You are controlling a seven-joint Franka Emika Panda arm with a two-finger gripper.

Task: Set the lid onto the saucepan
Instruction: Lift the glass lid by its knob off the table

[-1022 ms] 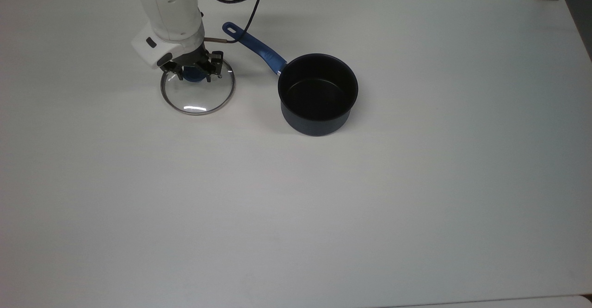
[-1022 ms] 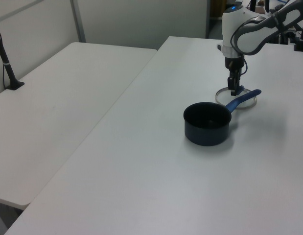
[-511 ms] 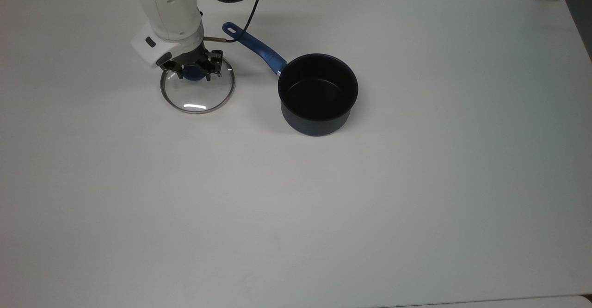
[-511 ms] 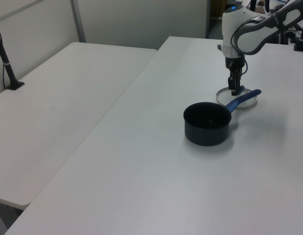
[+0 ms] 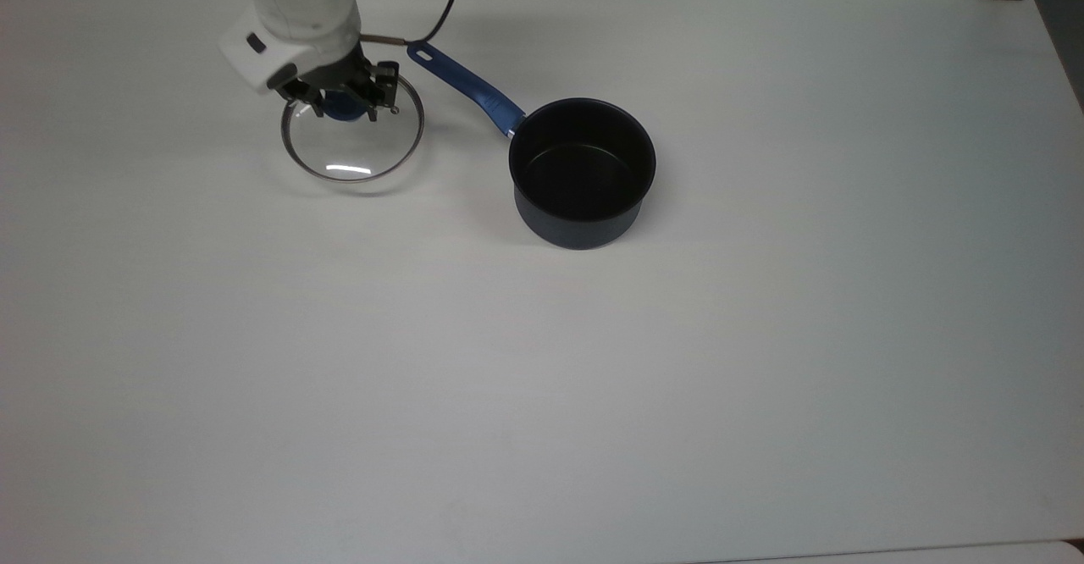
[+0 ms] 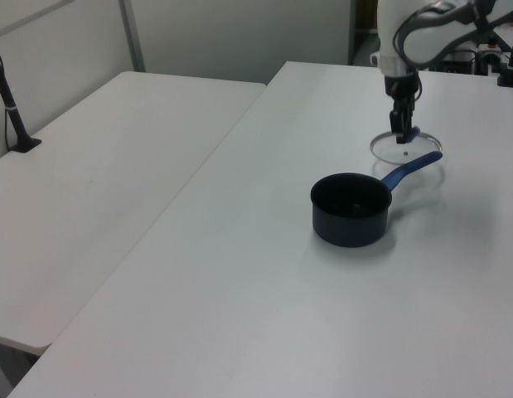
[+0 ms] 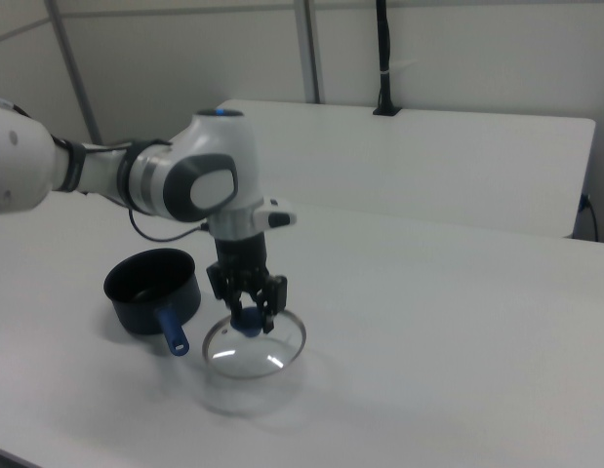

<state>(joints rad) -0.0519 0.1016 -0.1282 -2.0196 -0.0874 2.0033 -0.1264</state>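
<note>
Right view: hand (image 7: 249, 314) is clamping the lid's blue knob (image 7: 247, 323), holding the lid (image 7: 255, 347) just above the desk (image 7: 428, 331), level, shadow underneath. Pan (image 7: 150, 290) is sitting open close by on the right view's left, handle (image 7: 171, 331) pointing toward the lid. Step looks like the lift-and-carry; next move probably calls for raising above the rim, centring, then lowering.

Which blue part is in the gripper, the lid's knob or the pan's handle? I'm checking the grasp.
The lid's blue knob: the gripper is closed on it. The saucepan's long blue handle lies free on the table, to the top view's right of the gripper.
</note>
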